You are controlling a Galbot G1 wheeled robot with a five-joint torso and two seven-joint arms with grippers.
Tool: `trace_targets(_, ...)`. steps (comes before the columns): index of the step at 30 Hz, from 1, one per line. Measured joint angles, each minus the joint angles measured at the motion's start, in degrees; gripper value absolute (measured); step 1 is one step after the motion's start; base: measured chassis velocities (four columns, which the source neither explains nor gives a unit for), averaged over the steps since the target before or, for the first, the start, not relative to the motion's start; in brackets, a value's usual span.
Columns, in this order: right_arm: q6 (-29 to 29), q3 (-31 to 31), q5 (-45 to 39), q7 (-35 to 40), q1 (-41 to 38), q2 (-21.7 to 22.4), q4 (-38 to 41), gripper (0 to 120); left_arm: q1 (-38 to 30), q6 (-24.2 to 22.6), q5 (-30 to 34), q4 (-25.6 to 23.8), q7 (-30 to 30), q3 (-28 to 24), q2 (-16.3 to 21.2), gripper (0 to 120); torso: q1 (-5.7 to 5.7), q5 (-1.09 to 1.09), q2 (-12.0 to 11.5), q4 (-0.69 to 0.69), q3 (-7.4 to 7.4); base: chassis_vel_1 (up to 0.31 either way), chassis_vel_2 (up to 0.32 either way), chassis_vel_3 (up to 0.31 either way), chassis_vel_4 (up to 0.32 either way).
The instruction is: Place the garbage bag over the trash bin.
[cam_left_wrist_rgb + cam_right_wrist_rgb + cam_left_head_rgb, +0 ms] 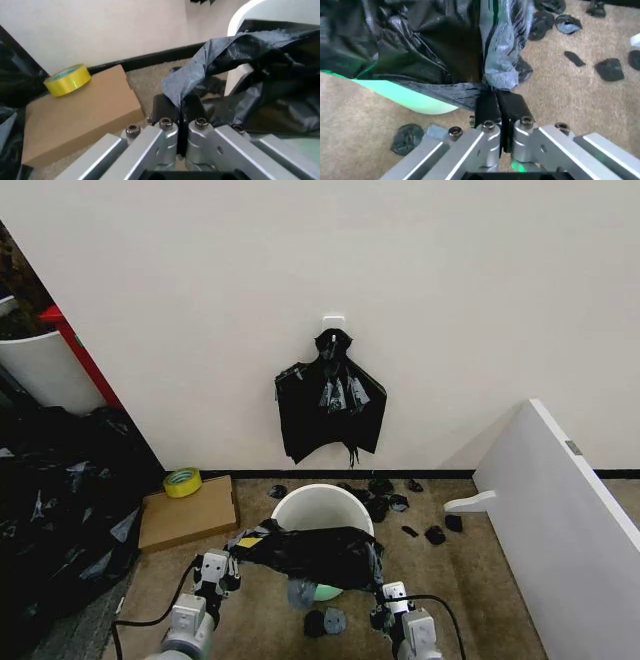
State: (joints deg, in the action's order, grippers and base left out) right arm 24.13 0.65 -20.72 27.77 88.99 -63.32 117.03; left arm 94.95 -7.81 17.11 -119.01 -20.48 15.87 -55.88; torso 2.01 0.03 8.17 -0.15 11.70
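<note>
Black, crinkly garbage bag (315, 552) (glossy) drapes the trash bin's (322, 507) near side.

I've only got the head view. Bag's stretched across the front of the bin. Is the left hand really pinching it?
Observer: Yes. In the left wrist view the left hand is shut on a fold of the garbage bag.
Operator: And the right?
Observer: Same. The right hand is shut on a gathered edge of the bag, beside the trash bin.
Operator: Anything under the right hand?
Observer: Bare carpet, with black plastic scraps lying farther off.
</note>
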Motion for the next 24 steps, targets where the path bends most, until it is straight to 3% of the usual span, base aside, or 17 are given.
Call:
trace_targets(17, 1.9, 0.5, 4.8, -2.2, 1.6, 0.5, -0.1, 0, 2.9, -2.9, -3.1, -1.7, 1.0, 1.2, 1.4, 0, 0.0, 0.0, 0.0, 0.0, 0.0, 0.0, 0.0, 0.0, 0.0)
trace_targets(24, 1.4, 0.5, 4.6, -1.7, -0.3, -0.4, -2.0, 0, 0.9, -1.7, -3.5, 0.8, 0.1, 1.1, 0.1, 0, 0.0, 0.01, 0.0, 0.01, 0.0, 0.0, 0.0, 0.0, 0.0)
